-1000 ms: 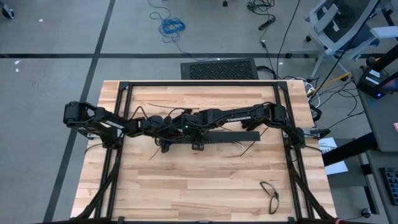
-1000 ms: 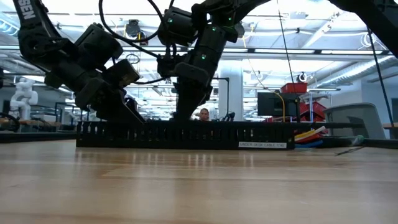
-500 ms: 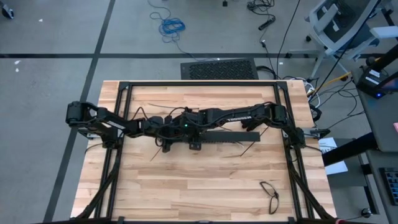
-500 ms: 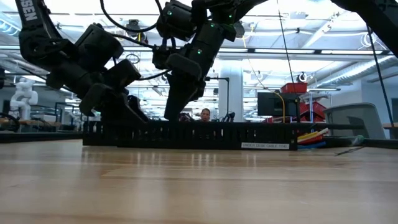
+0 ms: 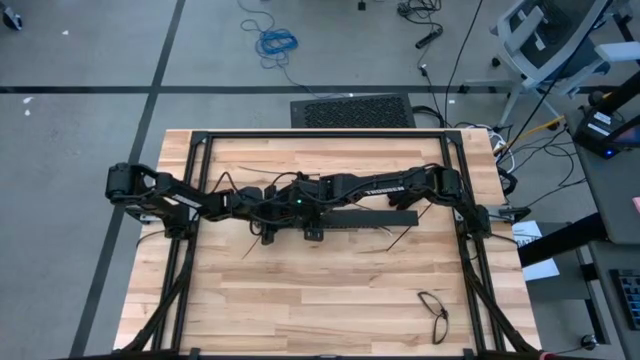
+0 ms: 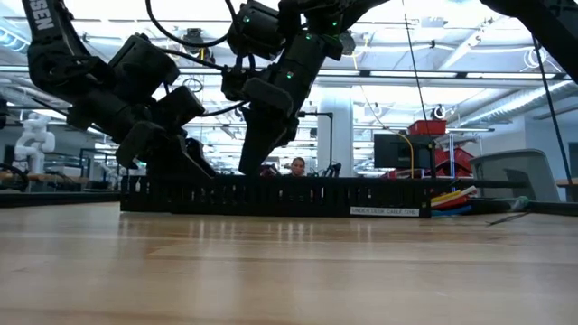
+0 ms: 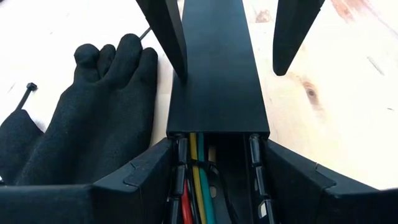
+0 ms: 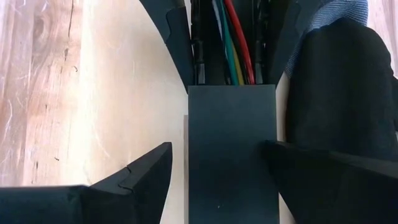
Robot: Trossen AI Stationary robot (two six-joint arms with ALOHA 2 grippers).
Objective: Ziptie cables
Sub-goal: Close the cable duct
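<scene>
I have both my arms meeting over the middle of the table (image 5: 300,290), slightly left of centre in the overhead picture, above the long black slotted bar (image 6: 271,194) that stretches across the low picture. My left gripper (image 7: 217,155) straddles the bar's open end: its two fingers (image 7: 143,177) sit against the bar's outer walls, so I am grasping the bar, not the wires. The cables (image 7: 198,180), yellow, green and red among them, run inside the channel between those fingers, at the bottom centre of that picture. My right gripper (image 8: 217,168) is spread wide, one finger to each side of the bar's flat lid (image 8: 231,155), with gaps showing; the cables (image 8: 235,43) emerge past the lid at the top centre. A black glove (image 7: 93,118) lies just beside the bar.
</scene>
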